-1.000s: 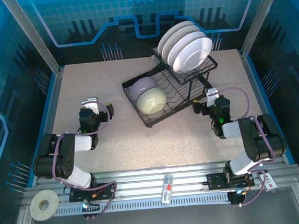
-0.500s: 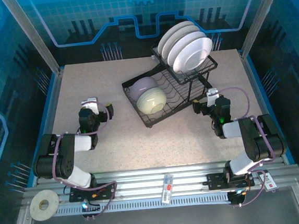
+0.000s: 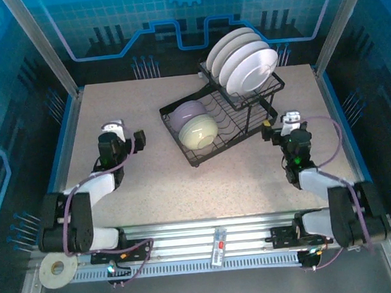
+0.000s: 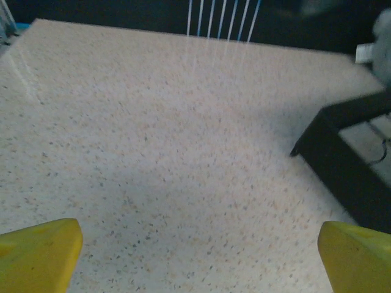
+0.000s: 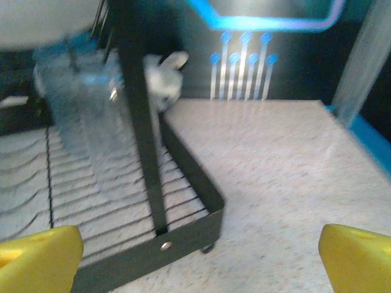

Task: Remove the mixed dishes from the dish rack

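Both arms' jaws wide, empty. Right wrist: clear cup [image 5: 82, 101] in dish rack [image 5: 189, 232]. Overhead: plates [image 3: 247, 66], bowls [image 3: 197, 131].

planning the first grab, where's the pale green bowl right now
In the top external view, the pale green bowl sits in the lower basket of the dish rack, at its left end. It is just in front of the lavender bowl, on the side nearer the arms.
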### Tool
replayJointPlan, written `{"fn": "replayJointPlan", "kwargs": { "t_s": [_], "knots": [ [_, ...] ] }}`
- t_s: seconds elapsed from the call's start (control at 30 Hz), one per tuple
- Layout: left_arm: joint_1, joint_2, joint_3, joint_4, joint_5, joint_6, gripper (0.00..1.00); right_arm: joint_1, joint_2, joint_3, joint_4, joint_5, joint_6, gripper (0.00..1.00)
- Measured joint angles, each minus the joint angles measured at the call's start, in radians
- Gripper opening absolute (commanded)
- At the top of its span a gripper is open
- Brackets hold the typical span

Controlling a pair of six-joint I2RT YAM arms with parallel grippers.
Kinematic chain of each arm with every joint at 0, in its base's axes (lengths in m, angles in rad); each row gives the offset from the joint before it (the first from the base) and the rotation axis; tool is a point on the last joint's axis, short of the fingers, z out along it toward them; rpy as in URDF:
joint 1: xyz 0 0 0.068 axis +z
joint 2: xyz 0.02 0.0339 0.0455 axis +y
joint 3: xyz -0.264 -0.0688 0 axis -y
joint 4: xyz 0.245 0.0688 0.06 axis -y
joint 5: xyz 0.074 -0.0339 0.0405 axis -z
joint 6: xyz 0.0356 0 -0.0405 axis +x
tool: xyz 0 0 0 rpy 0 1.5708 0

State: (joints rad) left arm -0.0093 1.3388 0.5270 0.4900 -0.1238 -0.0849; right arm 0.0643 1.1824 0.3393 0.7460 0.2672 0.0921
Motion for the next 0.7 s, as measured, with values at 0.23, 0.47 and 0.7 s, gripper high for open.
{"fn": "replayJointPlan", "kwargs": {
  "t_s": [0.23, 0.47, 0.7],
  "knots": [
    [0.0, -0.04, 0.225, -0.392, 0.021, -0.198, 0.99, -0.037, -0.194, 0.114, -0.374, 0.205, 0.21, 1.0],
    [0.0, 0.139, 0.527, -0.607, 0.177, -0.36, 0.99, -0.08, -0.242, 0.148, -0.613, 0.175, 0.407, 1.0],
    [-0.005, 0.439, 0.821, -0.722, 0.362, -0.456, 0.9, -0.008, -0.234, 0.207, -0.793, 0.235, 0.43, 1.0]
  ]
}}
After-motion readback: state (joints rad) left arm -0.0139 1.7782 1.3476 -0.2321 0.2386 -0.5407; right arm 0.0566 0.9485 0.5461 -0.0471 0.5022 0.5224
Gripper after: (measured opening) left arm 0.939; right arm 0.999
